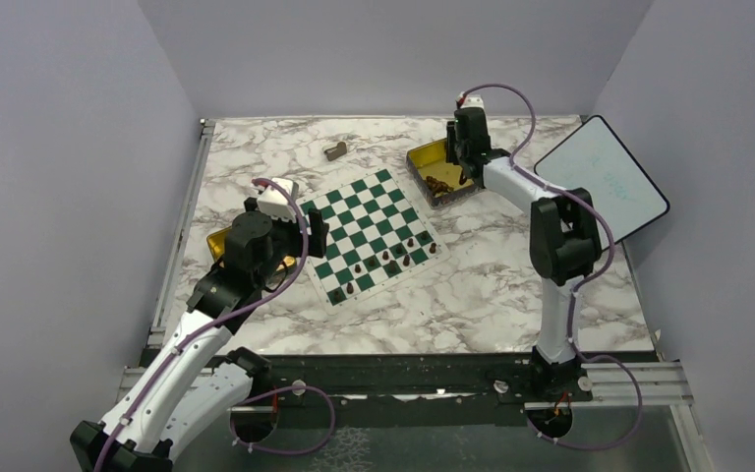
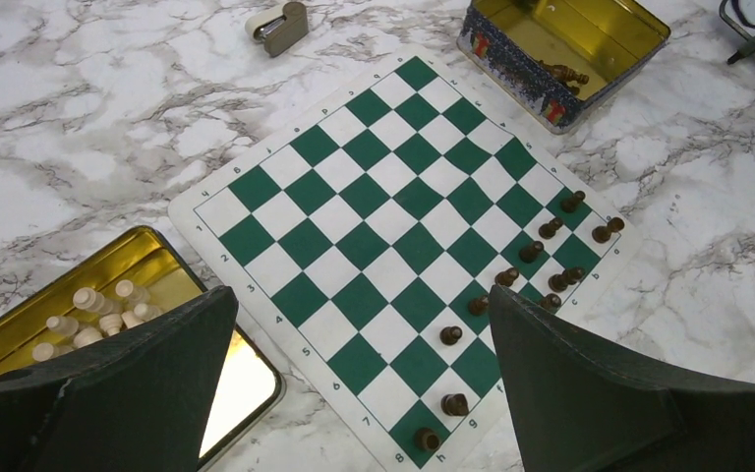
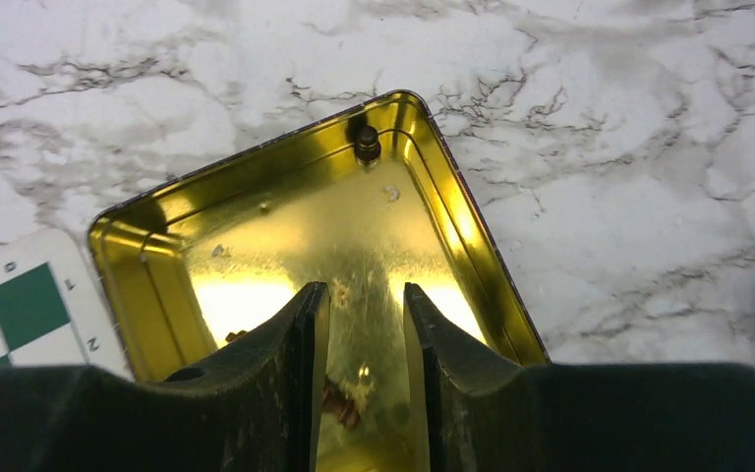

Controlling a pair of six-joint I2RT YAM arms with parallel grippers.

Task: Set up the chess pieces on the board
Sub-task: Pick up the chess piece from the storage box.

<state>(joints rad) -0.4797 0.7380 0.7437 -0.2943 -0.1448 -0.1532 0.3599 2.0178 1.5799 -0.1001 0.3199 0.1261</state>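
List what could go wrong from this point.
1. The right gripper reaches into the square gold metal tin, with what look like small dark brown chess pieces low between its fingers. It might pinch one off-centre and drop it.
2. One dark piece sits tight in the tin's far corner and is likely awkward to grip.
3. Brown pieces crowd one edge of the green-and-white chequered board. Setting another down could topple neighbours.

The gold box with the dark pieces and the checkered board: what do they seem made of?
The box looks like thin metal, gold and glossy: its floor and walls mirror the light. The board looks like a matte mat, perhaps vinyl or card: it lies flat, with printed squares.
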